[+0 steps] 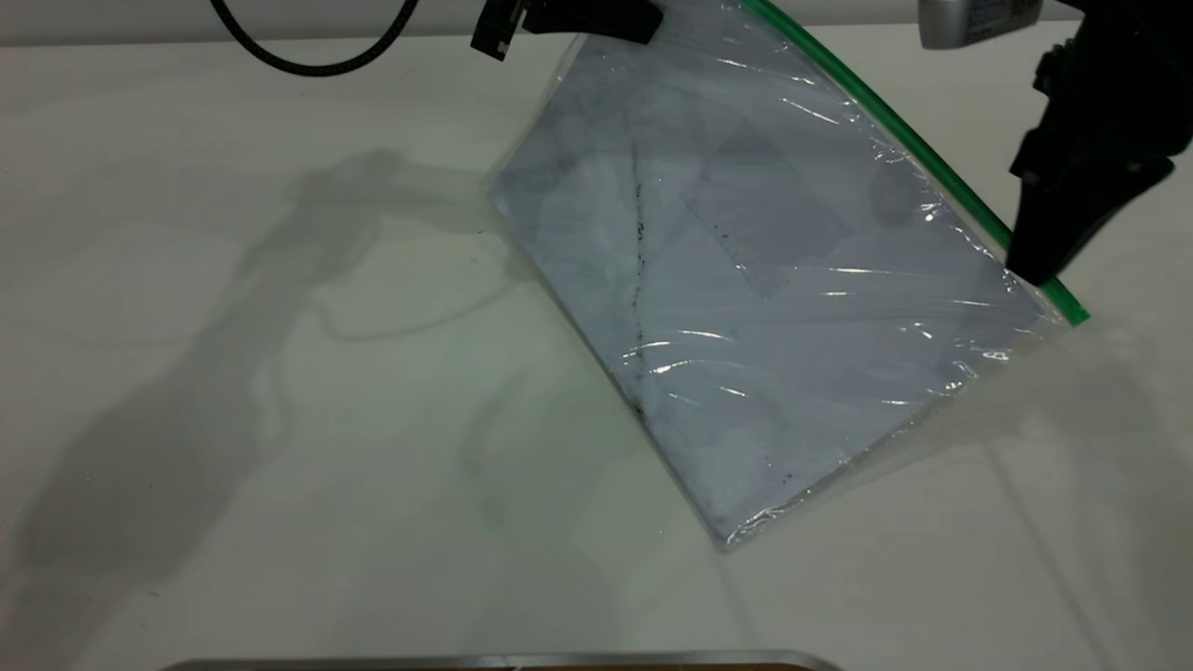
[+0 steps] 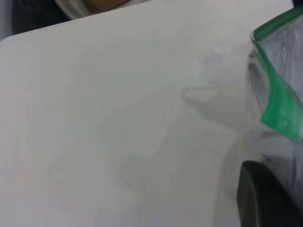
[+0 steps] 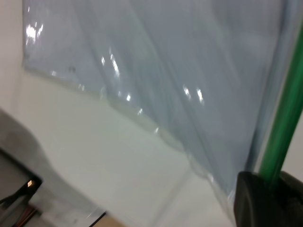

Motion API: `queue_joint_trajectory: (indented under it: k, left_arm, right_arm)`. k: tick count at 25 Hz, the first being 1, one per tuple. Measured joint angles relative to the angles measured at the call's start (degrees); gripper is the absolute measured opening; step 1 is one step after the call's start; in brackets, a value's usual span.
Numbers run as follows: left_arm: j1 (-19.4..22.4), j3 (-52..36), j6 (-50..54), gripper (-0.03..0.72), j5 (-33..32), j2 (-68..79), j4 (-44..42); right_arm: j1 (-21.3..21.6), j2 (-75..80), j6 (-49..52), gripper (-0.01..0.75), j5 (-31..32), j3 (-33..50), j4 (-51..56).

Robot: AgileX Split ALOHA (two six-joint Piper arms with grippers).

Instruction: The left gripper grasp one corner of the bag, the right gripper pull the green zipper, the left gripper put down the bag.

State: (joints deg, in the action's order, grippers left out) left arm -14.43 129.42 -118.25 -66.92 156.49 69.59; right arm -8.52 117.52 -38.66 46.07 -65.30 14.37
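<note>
The bag point(image 1: 736, 280) is a clear pouch with a white sheet and a dark smudge line, held tilted with its low corner on the table. The green zipper point(image 1: 895, 130) runs along its upper right edge. My left gripper point(image 1: 596, 19), with the braided cable, is shut on the bag's top corner; that corner's green strip shows in the left wrist view point(image 2: 279, 109). My right gripper point(image 1: 1039, 266) is shut on the green zipper near its lower end. In the right wrist view the green strip point(image 3: 284, 118) passes between my fingers point(image 3: 253, 198).
The white table point(image 1: 280, 373) lies all around the bag. A metal-edged object point(image 1: 503, 662) sits at the near table edge. A silver part point(image 1: 979, 20) is at the top right.
</note>
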Motion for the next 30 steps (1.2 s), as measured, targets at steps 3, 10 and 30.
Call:
queue_joint_trajectory:
  k: [3, 10, 30]
  left_arm:
    - [0.0, 0.0, 0.0, 0.053, 0.0, 0.0, 0.0]
    - [0.0, 0.0, 0.0, 0.053, 0.0, 0.0, -0.1]
    - [0.6, 0.1, 18.7, 0.562, 5.4, -1.2, -1.8]
  right_arm:
    - [0.0, 0.0, 2.1, 0.056, 3.2, 0.0, 0.0]
    - [0.0, 0.0, 7.0, 0.062, 8.4, 0.0, -0.2]
    - [0.1, 0.0, 11.8, 0.536, 1.7, 0.1, -1.1]
